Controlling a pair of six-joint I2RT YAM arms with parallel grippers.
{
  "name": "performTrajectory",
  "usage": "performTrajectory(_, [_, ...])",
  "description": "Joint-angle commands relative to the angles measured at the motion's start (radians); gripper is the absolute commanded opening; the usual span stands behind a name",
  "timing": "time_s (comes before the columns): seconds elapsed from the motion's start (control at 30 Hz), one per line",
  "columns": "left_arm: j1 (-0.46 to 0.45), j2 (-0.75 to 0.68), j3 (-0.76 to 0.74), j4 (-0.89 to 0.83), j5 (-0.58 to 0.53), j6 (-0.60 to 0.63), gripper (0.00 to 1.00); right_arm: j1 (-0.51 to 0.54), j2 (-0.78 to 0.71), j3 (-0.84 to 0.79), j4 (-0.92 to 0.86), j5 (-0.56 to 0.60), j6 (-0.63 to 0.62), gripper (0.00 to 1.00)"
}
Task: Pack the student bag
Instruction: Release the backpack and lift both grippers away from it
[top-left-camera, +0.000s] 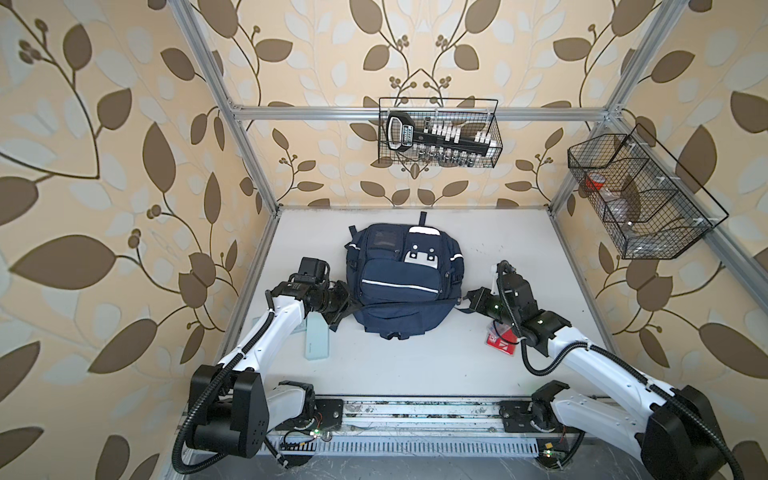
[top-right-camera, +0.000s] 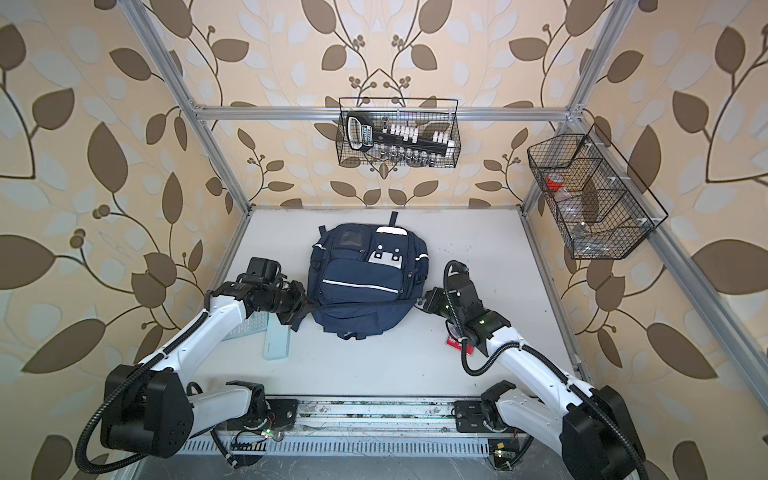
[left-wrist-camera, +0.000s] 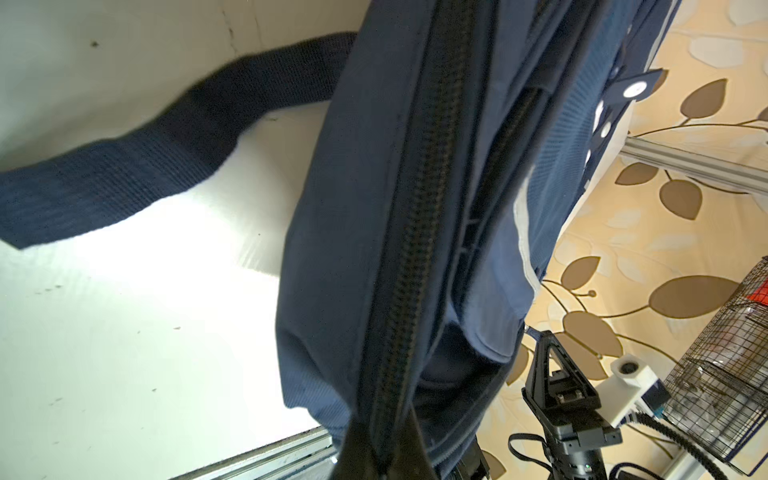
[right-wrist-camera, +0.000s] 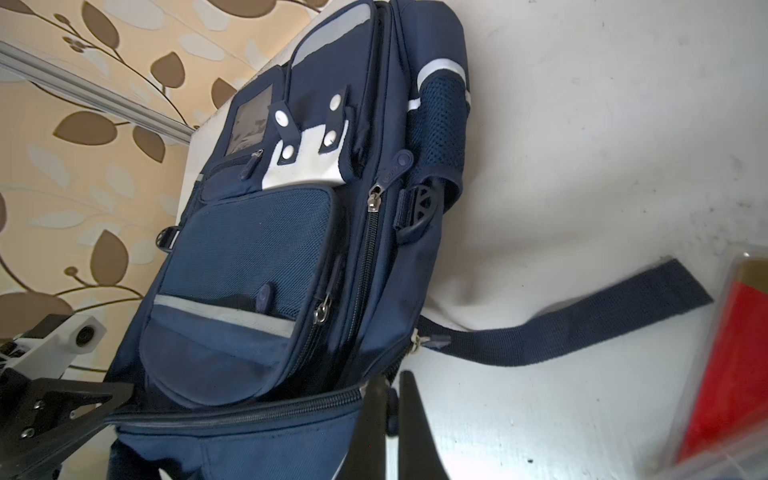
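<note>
We hold the student bag (top-left-camera: 401, 282) flat, left gripper (top-left-camera: 345, 308) and right gripper (top-left-camera: 466, 301) both clamped narrow on its left and right edges, seemingly tensioning the main zipper (right-wrist-camera: 249, 409).

Black wire basket (top-left-camera: 497, 124), rear wall, holding black-and-white socket set (top-left-camera: 440, 137); compartmented wire basket (top-left-camera: 660, 245), side wall; pale-green flat case (top-left-camera: 318, 338) and red packet (top-left-camera: 500, 338) on white tabletop (top-left-camera: 415, 365).

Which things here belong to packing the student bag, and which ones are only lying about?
Job: student bag; probably to pack: pale green case, red packet.
Lying about: wire basket of sockets, side wire basket.
</note>
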Motion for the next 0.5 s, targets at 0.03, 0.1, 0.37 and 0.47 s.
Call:
performTrajectory(0.03, [0.038,-0.015,-0.034,0.024,-0.043,0.027,0.0,-0.042,0.023,0.006,0.077,0.116,-0.048,0.0])
performTrajectory(0.1, [0.038,-0.021,-0.051,0.053,-0.034,0.028,0.0,-0.04,0.016,-0.005,0.089,0.092,-0.05,0.0])
performTrajectory(0.37, [-0.006,0.035,-0.107,0.185,0.056,0.0,0.19,-0.034,0.015,0.072,-0.106,0.096,-0.05,0.56])
performTrajectory(0.47, [-0.022,0.044,-0.074,0.134,0.048,0.025,0.44,-0.029,0.007,0.15,-0.197,0.05,-0.056,0.63])
